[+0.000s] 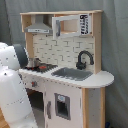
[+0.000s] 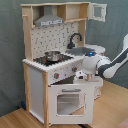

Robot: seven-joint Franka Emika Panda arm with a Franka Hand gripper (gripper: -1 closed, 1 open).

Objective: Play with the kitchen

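The kitchen is a white and light-wood toy with a grey hood, a dotted backsplash, a black faucet and a sink. A metal pot sits on the stovetop. In the second exterior view my gripper hangs just below the knob panel, at the top edge of the windowed oven door, which leans outward. In the first exterior view my white arm fills the left side and the gripper is hidden.
A small cupboard with an open door sits at the kitchen's top corner, and a microwave-like compartment is beside the hood. A wooden floor lies in front, and a grey curtain hangs behind.
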